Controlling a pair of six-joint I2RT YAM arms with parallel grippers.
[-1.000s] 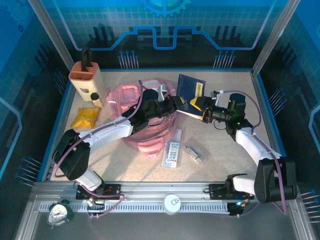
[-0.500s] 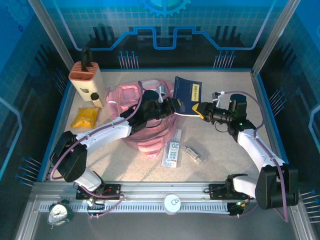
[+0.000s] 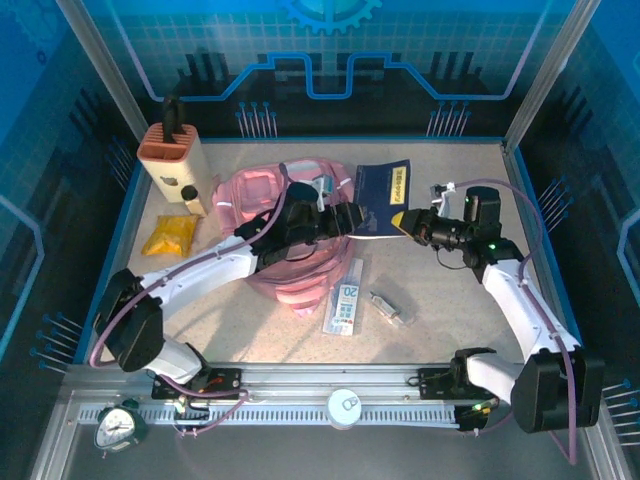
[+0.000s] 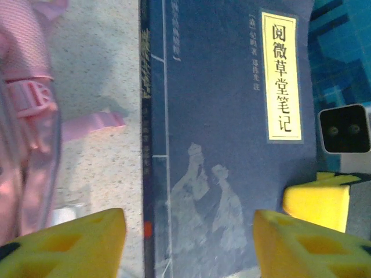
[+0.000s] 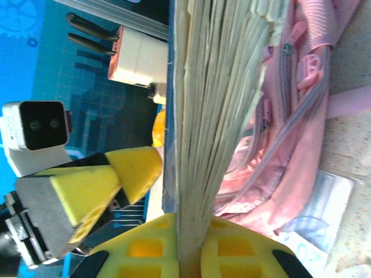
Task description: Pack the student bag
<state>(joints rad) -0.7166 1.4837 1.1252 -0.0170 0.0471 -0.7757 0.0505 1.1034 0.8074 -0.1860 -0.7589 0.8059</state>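
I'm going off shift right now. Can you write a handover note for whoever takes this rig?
Left gripper: open, facing the book's cover, holding nothing.
Right gripper: shut on the blue book at its page edge, held up beside the pink bag.
The pink bag lies mid-table under the left arm.
Done: book is in hand.
Left: book goes into the bag. A flat packet, a small item and a yellow pouch lie loose on the table, probably next.

Blue circuit-patterned walls [image 3: 450, 50], speckled beige table [image 3: 430, 310]
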